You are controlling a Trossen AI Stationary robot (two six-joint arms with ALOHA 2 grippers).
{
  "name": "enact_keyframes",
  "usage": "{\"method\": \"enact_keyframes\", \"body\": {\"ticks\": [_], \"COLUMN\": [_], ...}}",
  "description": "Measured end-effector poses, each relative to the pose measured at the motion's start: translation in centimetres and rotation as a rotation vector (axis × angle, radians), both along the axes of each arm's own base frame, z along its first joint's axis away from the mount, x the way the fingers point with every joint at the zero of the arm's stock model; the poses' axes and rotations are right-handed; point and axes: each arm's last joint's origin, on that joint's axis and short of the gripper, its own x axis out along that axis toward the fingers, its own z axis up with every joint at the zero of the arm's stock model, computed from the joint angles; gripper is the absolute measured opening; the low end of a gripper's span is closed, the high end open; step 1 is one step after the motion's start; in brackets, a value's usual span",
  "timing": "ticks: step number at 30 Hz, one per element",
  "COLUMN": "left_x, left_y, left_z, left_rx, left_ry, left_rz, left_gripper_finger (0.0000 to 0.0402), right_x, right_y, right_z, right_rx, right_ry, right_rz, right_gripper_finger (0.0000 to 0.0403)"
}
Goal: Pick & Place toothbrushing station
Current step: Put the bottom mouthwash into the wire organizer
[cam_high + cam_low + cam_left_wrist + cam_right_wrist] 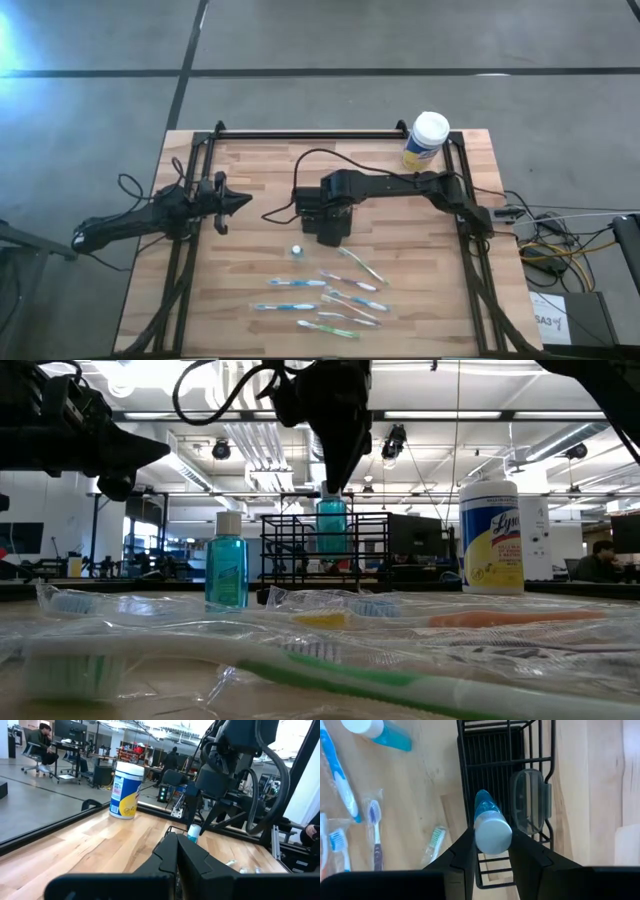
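Note:
A black wire holder (490, 760) stands at the table's middle (328, 236). My right gripper (492, 836) points down over it, shut on a small blue bottle with a white cap (331, 525). A second small blue bottle (227, 560) stands upright on the table just near of the holder (297, 250). Several wrapped toothbrushes (340, 295) lie flat on the near part of the table. My left gripper (240, 203) is shut and empty, left of the holder (177, 847). My right gripper pinches the bottle's white cap (493, 836) between its two fingers, from above, pointing down. The bottle hangs upright below the fingers, inside the holder's wire frame. Whether its base rests on the holder's floor, I cannot tell.
A large yellow canister with a white lid (426, 140) stands at the far right of the table. A clear plastic piece (530, 802) sits in the holder beside the bottle. Black rails (320, 133) run along the table's far edge and sides.

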Motion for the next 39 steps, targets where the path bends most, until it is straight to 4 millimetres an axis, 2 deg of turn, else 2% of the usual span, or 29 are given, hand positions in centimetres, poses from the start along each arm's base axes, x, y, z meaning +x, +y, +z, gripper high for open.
{"method": "enact_keyframes", "body": {"ticks": [8, 28, 39], "left_x": [0.0, 0.0, 0.0], "left_y": [0.0, 0.0, 0.0], "left_z": [0.0, 0.0, -0.1], "left_rx": [0.0, 0.001, 0.0], "left_ry": [-0.001, 0.0, 0.009], "left_rz": [0.0, 0.0, 0.0], "left_gripper_finger": [0.0007, 0.0007, 0.0007], "right_x": [0.4, 0.9, 1.0], "right_y": [0.0, 0.1, 0.0], "right_z": [-0.2, -3.2, -3.3], "right_rx": [-0.001, 0.022, 0.028], "right_ry": [-0.04, 0.001, -0.004], "right_rz": [-0.001, 0.014, 0.027], "right_gripper_finger": [0.0089, 0.0089, 0.0089]}}
